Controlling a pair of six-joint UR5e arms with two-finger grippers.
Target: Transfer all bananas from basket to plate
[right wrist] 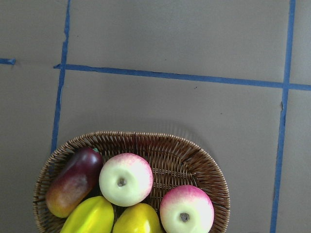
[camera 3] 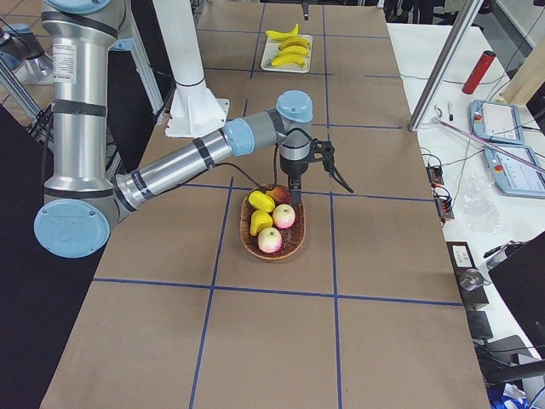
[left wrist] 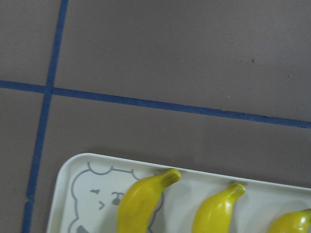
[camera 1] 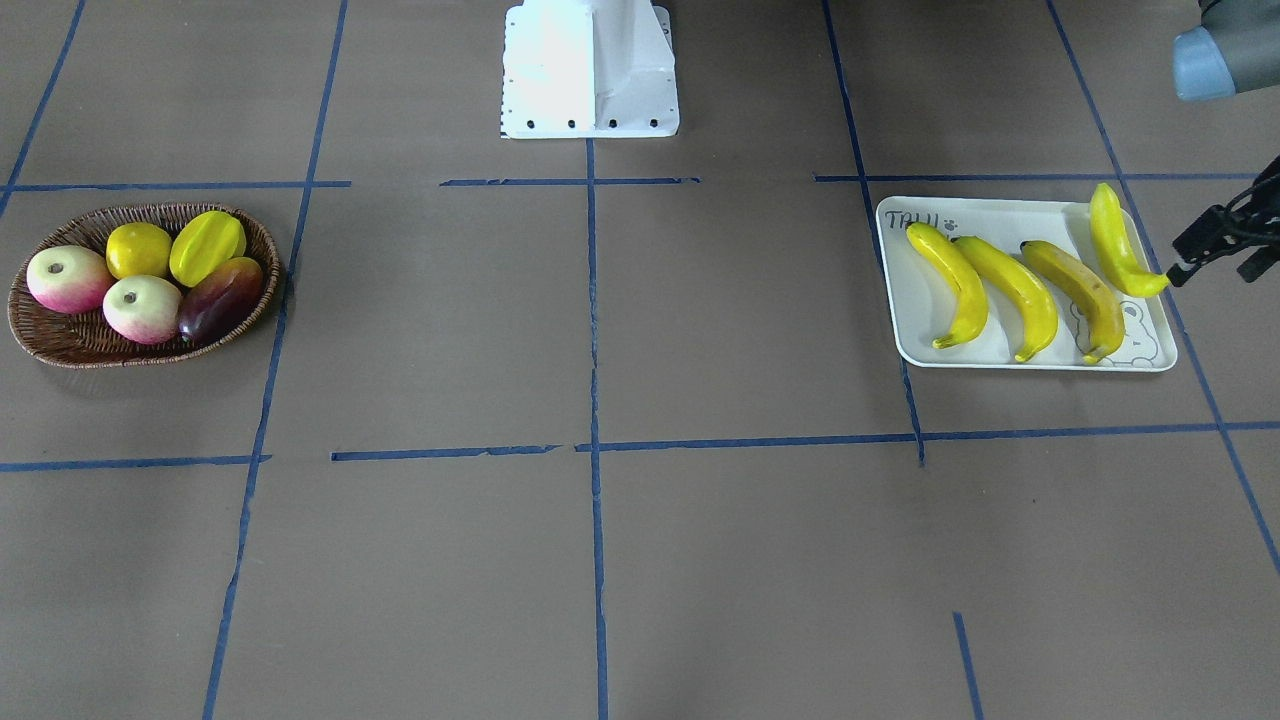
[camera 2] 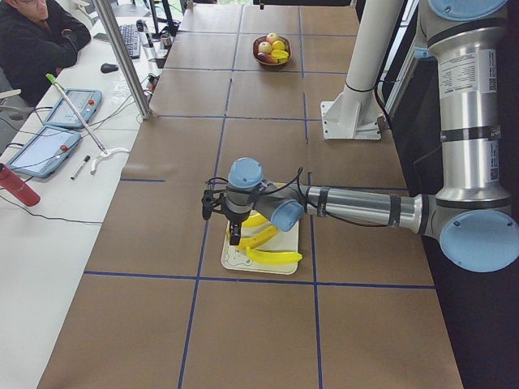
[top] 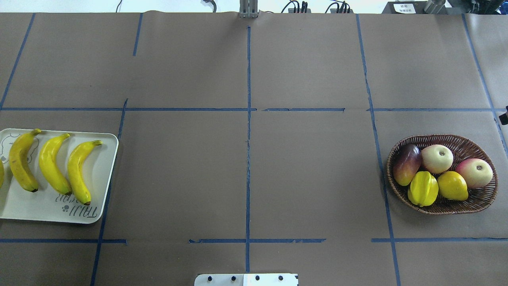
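Observation:
Four bananas (camera 1: pixel 1020 295) lie side by side on the pale plate (camera 1: pixel 915 325) printed with a bear. One is duller and brownish (camera 1: pixel 1080 290). The one nearest my left arm (camera 1: pixel 1115 240) rests against the rim. My left gripper (camera 1: pixel 1215 272) hangs well above that banana, open and empty. The dark wicker basket (camera 1: pixel 60 345) holds two apples, a lemon, a starfruit and a mango, with no banana in it. My right gripper (camera 3: pixel 311 175) hovers over the basket (camera 3: pixel 247 243); it is open.
The white robot base (camera 1: pixel 590 90) stands at the table's middle. Blue tape lines (top: pixel 248 119) grid the brown table. In the exterior left view a seated person (camera 2: pixel 36 40) and tablets (camera 2: pixel 49 138) are at a side table.

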